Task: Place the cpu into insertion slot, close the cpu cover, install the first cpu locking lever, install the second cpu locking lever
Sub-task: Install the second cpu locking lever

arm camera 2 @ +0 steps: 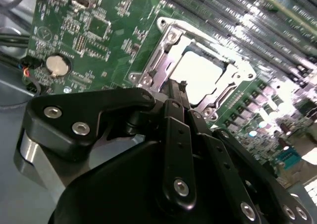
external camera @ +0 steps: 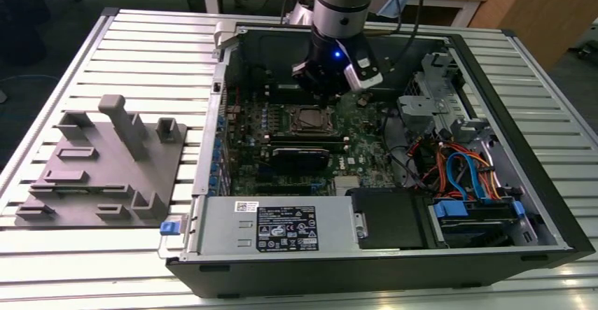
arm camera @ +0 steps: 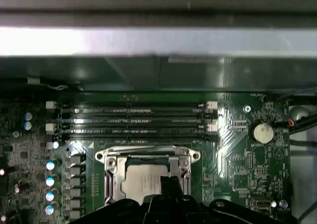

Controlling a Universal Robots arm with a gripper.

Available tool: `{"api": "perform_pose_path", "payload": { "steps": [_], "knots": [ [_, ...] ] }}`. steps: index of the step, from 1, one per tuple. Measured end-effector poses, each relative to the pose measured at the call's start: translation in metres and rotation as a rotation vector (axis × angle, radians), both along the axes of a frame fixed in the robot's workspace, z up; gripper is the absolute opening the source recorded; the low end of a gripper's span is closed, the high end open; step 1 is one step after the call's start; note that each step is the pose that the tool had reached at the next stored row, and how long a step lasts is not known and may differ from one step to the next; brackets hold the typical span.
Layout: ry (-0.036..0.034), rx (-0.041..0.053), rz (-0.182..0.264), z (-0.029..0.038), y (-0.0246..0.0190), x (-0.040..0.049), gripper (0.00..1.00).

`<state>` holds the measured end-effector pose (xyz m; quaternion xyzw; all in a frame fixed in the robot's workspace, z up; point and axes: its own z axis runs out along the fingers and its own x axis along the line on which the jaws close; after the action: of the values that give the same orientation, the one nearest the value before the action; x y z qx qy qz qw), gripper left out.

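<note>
The cpu (arm camera: 139, 180) lies in the insertion slot (external camera: 307, 119) on the green board, its silvery top (arm camera 2: 200, 74) showing bright. The cpu cover (arm camera: 110, 177) lies down flat as a metal frame (arm camera 2: 163, 53) around the chip. My gripper (external camera: 327, 99) hangs just above the far edge of the socket, inside the open computer case. In both wrist views its black fingertips (arm camera 2: 176, 87) are pressed together with nothing between them, the tip (arm camera: 168, 183) hovering over one edge of the chip. I can partly make out the locking levers.
Several long memory slots (arm camera: 133, 120) run beside the socket, and a coin battery (arm camera: 262, 132) sits near it. The case wall (external camera: 224, 79) encloses the board. A power supply (external camera: 276, 229), cables (external camera: 463, 173) and a grey fixture (external camera: 103, 163) on the slatted table lie around.
</note>
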<state>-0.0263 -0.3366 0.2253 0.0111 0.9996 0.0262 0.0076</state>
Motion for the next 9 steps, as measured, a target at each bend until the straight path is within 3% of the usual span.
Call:
{"api": "perform_pose_path", "payload": {
  "steps": [9],
  "knots": [
    [0.0053, -0.0001, 0.000, 0.0000, -0.0098, 0.0000, 0.10]
  ]
}}
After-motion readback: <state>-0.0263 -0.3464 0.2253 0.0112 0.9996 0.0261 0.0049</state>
